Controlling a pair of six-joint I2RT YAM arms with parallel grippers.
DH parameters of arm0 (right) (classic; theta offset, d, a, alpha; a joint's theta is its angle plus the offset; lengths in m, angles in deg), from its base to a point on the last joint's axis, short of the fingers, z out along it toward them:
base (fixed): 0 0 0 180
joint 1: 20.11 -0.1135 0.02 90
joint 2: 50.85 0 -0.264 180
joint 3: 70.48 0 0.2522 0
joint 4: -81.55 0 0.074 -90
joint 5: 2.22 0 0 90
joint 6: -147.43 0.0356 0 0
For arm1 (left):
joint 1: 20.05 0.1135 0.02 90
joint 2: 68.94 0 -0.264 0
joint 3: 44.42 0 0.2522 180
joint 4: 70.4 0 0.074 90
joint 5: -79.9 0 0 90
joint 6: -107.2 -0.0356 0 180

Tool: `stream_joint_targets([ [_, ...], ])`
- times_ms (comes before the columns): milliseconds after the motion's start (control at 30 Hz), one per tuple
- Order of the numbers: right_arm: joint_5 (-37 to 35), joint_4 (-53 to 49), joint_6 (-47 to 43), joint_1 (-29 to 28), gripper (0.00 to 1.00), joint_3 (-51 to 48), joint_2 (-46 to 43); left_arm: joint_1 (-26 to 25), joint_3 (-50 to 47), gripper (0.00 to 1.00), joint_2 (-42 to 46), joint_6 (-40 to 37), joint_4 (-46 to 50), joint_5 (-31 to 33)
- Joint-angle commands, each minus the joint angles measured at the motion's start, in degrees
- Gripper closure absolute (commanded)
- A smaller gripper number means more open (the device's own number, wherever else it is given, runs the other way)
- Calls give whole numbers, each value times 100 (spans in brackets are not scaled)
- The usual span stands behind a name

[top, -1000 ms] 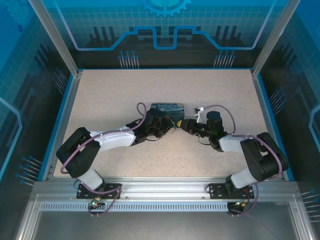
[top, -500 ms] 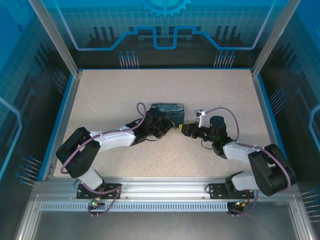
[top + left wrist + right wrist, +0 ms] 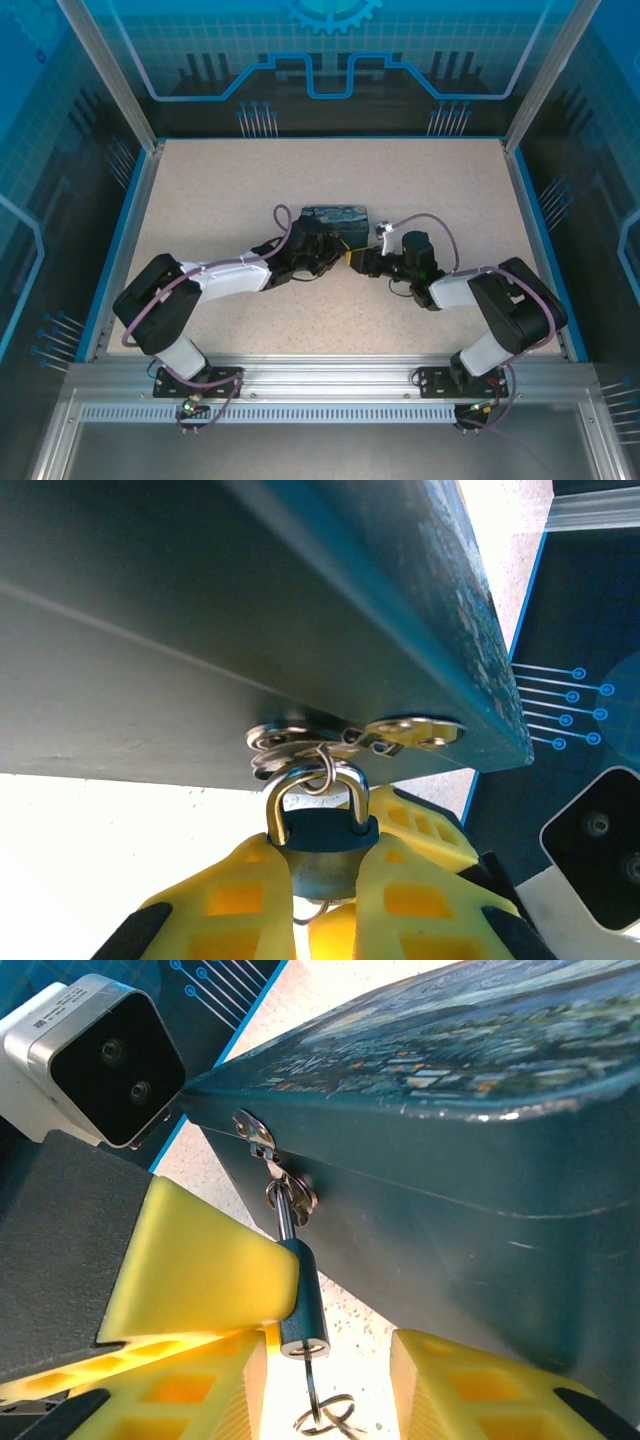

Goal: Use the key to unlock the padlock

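Observation:
The padlock (image 3: 320, 852), dark-bodied with a silvery shackle (image 3: 315, 780), hangs from the hasp (image 3: 300, 742) of the blue painted box (image 3: 335, 214). My left gripper (image 3: 322, 885) is shut on the padlock body, one yellow finger on each side. In the right wrist view the padlock (image 3: 303, 1305) appears edge-on, pressed against a left-arm finger (image 3: 200, 1270). The key (image 3: 312, 1382) sticks out of the padlock's underside as a thin sliver with a wire ring (image 3: 328, 1420) on its end. My right gripper (image 3: 325, 1405) is open, its fingers standing on either side of the key and ring without touching them.
The box sits mid-table on the speckled surface (image 3: 250, 180). Both arms meet at its front face, left gripper (image 3: 335, 250) and right gripper (image 3: 358, 262) nearly tip to tip. The left wrist camera housing (image 3: 95, 1055) is close at upper left. Blue rails edge the table.
The right gripper drew back to the right, then came in again to the left, up to the padlock. The left arm has kept still, holding the padlock.

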Motion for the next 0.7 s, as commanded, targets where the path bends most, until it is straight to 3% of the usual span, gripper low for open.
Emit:
stream_joint_targets([
  [0,-148,542,69,-151,65,142,123,16,220,88,-33,131,-203,-107],
  [133,-240,962,224,-205,71,128,319,15,212,88,-39,155,-225,-110],
  [333,-302,1598,516,-295,73,166,645,12,160,88,-68,268,-346,-154],
  [667,-551,1970,825,-515,82,334,883,17,77,88,-94,396,-519,-146],
])
